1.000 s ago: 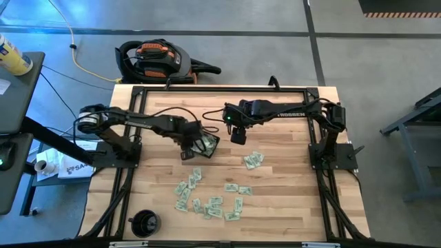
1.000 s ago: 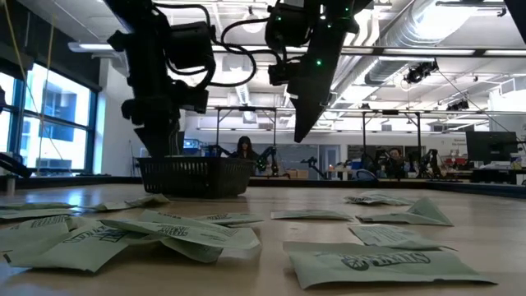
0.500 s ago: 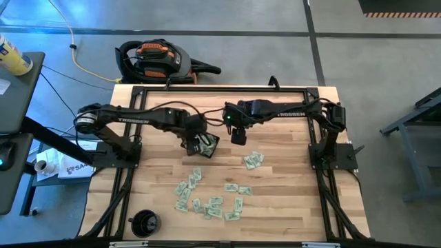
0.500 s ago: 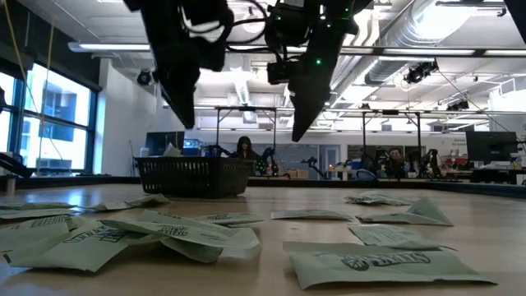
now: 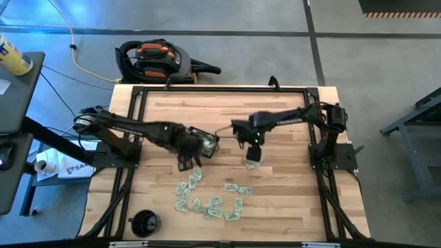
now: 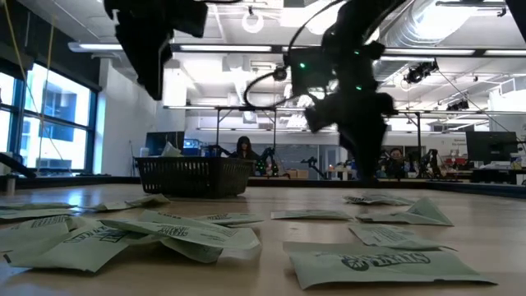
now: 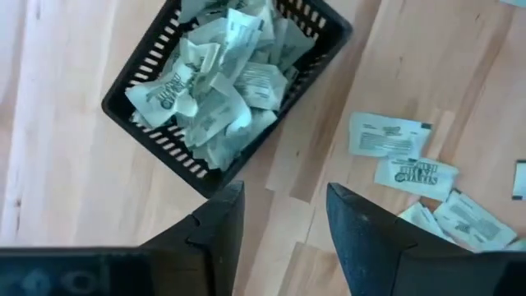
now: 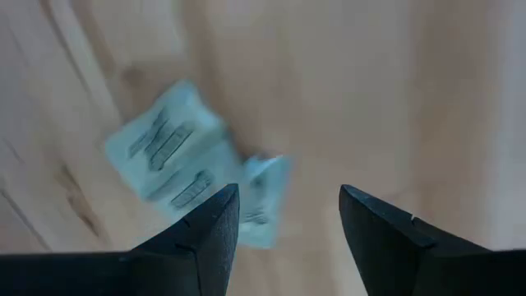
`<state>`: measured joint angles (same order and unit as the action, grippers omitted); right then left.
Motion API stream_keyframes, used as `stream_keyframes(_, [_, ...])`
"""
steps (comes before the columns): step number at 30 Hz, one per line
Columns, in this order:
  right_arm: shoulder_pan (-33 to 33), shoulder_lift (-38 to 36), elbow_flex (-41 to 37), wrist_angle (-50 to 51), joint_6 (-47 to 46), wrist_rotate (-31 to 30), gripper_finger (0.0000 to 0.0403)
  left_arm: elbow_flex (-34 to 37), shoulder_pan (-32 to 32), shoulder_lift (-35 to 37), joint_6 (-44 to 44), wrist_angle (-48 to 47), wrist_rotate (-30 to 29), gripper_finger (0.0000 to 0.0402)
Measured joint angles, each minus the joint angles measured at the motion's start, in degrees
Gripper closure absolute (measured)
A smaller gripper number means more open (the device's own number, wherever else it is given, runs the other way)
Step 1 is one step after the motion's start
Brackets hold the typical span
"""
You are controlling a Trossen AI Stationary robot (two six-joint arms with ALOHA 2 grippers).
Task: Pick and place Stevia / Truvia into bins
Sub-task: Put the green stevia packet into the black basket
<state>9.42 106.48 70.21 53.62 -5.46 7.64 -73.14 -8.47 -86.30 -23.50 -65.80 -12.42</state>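
Sachets (image 8: 177, 168) beneath the released right tool (image 8: 283, 218) lie flat, long axes skewed (left tool (image 7: 283, 218) released too).

Tray (image 5: 206, 143) holds sachets at table (image 5: 289, 200) centre; loose sachets (image 5: 207, 201) lie nearer the front.

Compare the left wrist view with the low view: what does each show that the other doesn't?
Left wrist only: the black tray's inside, heaped with crumpled sachets, and the left gripper with open, empty jaws.

Low only: the right gripper down over a small pile of sachets, the room behind, and a seated person.

Both: the tray on the wooden table and loose sachets beside it.
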Motion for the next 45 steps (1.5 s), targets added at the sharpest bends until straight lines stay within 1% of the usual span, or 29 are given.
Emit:
stream_keyframes(3, [-2.6,0.0,-3.6,-1.5,-2.1,0.2,0.0202,0.0,-3.2,0.0,-4.7,-0.3,-4.1,0.0199])
stream_keyframes(5, [-4.4,0.0,-5.6,-2.9,-2.2,-0.7,0.0202,0.0,-4.4,0.0,-7.3,-0.8,-5.4,0.0199])
stream_keyframes(9, [-7.4,-0.5,-8.8,-7.2,-3.5,-3.3,0.0202,0.0,-5.3,0.0,-11.5,-0.9,-5.6,0.0201])
stream_keyframes(12, [-8.1,-0.5,-10.6,-9.1,-4.9,-2.3,0.0202,0.0,-6.3,0.0,-13.8,-1.4,-5.2,0.0204])
stream_keyframes(16, [-8.8,-1.9,-10.9,-9.9,-4.8,3.8,0.0209,0.0,-7.9,0.0,-16.7,-1.6,-5.1,0.0203])
stream_keyframes(21, [-8.0,-7.8,-11.1,-14.3,-7.3,16.7,0.0214,0.0,-8.2,0.0,-18.9,-1.6,-5.1,0.0203])
stream_keyframes(23, [-7.0,-10.0,-10.9,-14.6,-8.2,18.0,0.0214,0.0,-8.2,0.0,-19.0,-1.4,-5.1,0.0203])
stream_keyframes(24, [-6.6,-10.6,-11.0,-14.4,-8.6,16.7,0.0213,0.0,-8.2,0.0,-19.0,-1.2,-5.1,0.0203])
stream_keyframes(27, [-6.0,-12.1,-11.3,-11.9,-9.1,7.5,0.0213,0.0,-8.2,0.0,-19.0,-0.8,-5.1,0.0202])
stream_keyframes(28, [-6.0,-12.5,-11.1,-11.1,-9.1,4.8,0.0213,0.0,-8.2,0.0,-19.0,-0.6,-5.2,0.0202])
stream_keyframes(29, [-6.1,-12.6,-11.0,-10.2,-9.1,3.4,0.0213,0.0,-8.2,0.0,-19.0,-0.5,-5.2,0.0202])
stream_keyframes(32, [-7.6,-12.2,-11.5,-8.7,-8.1,3.2,0.0214,0.0,-8.2,0.0,-19.0,-0.5,-5.2,0.0202])
stream_keyframes(37, [-12.3,-12.4,-13.9,-12.9,-7.0,2.5,0.0213,0.0,-8.2,0.0,-19.0,-0.4,-5.2,0.0202])
stream_keyframes(39, [-14.3,-12.3,-15.8,-15.8,-7.0,2.0,0.0214,0.0,-8.2,0.0,-19.0,-0.3,-5.2,0.0202])
stream_keyframes(43, [-18.2,-12.3,-20.3,-23.8,-6.1,-0.9,0.0217,0.0,-8.1,0.0,-18.8,-0.3,-5.5,0.0202])
stream_keyframes(45, [-19.4,-12.3,-22.3,-27.5,-6.5,-1.1,0.0217,0.0,-8.1,0.0,-18.5,-0.3,-6.0,0.0202])
